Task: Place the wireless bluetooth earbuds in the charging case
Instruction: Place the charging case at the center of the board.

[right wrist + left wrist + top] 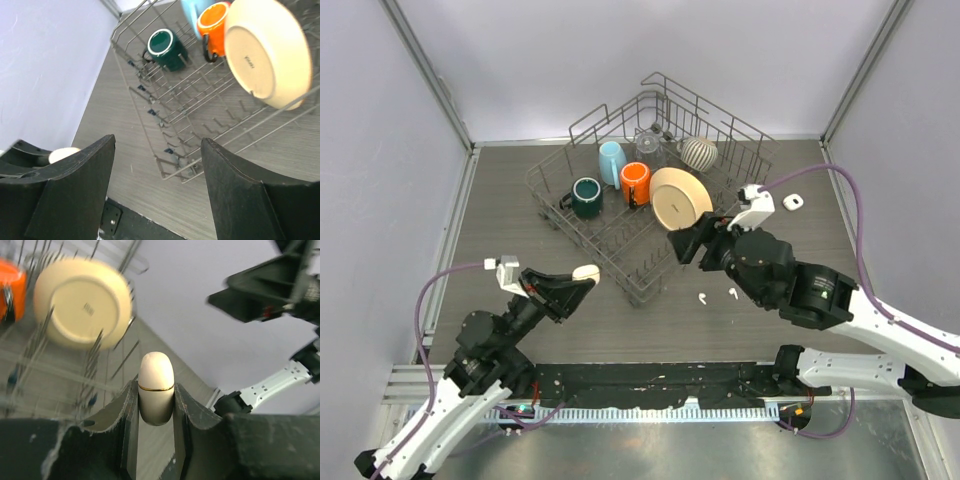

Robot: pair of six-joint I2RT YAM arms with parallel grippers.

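**Case clamped in left hand, earbuds loose on surface**

Left hand (582, 277) is clamped on the charging case (588, 270), holding it up off the surface (500, 200), just left of the dish rack's (632, 295) near corner. In the left wrist view the case (156, 372) stands upright between the two fingers (125, 410). Its rounded end pokes out past the tips, a thin gold seam runs around it, and the lid looks closed.

Right hand (688, 245) has its jaws wide apart with nothing between them. It hovers over the rack's near-right edge, just in front of the plate (680, 198). In the right wrist view only rack wire and bare surface show in the gap between its fingers (75, 185).

Earbuds (703, 297): two, white, lying on the surface side by side but not touching. They sit just off the rack's near-right corner, below the right hand in the top view. Neither hand touches them, and they are well apart from the case.

Rack also holds a dark green mug (586, 197), a blue cup (611, 162), an orange mug (636, 183), a clear glass (648, 143) and a striped bowl (698, 152). The plate stands on edge.

A small white object (793, 202) lies on the surface right of the rack; I can't tell what it is.
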